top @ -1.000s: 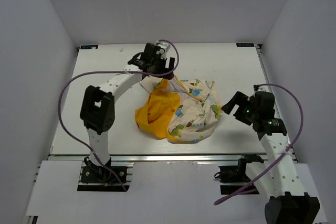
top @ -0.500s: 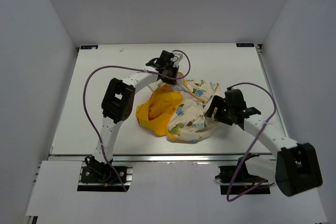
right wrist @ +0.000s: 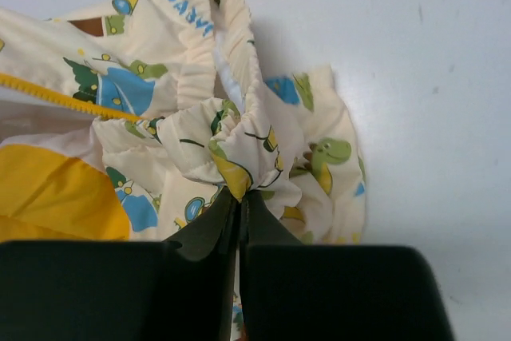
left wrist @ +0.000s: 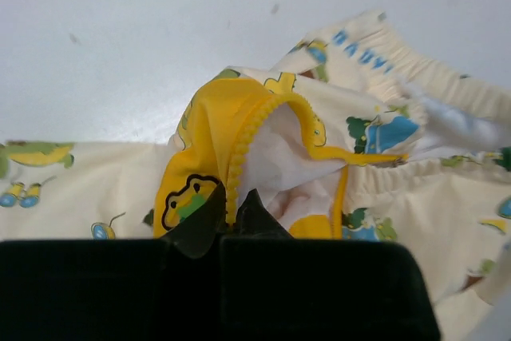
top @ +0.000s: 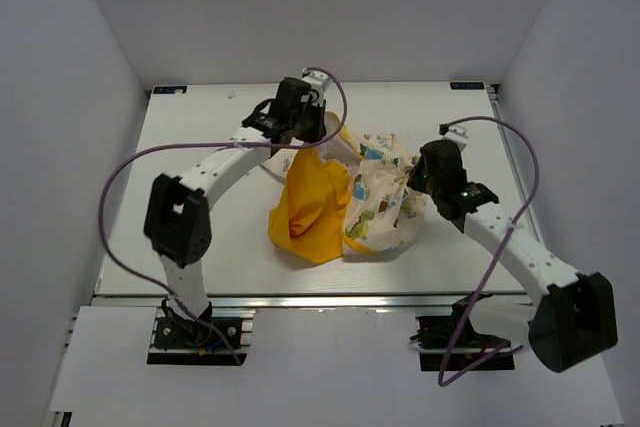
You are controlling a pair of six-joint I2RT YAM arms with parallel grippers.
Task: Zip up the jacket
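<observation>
Both arms have closed in and clamped shut, your left gripper (left wrist: 231, 212) on the yellow zipper edge (left wrist: 249, 137), your right gripper (right wrist: 238, 201) on a cream fold (right wrist: 231, 149) of the jacket (top: 350, 207) bunched mid-way on the table (top: 200, 237); you look to be at the spreading step, so next draw them apart to flatten it.

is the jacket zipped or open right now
Open and bunched up: the jacket shows its yellow lining, and in the left wrist view one zipper edge hangs free, teeth unjoined.

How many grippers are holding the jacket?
2. The left gripper pinches the zipper edge at the far side of the jacket; the right gripper pinches a cream fold on its right.
</observation>
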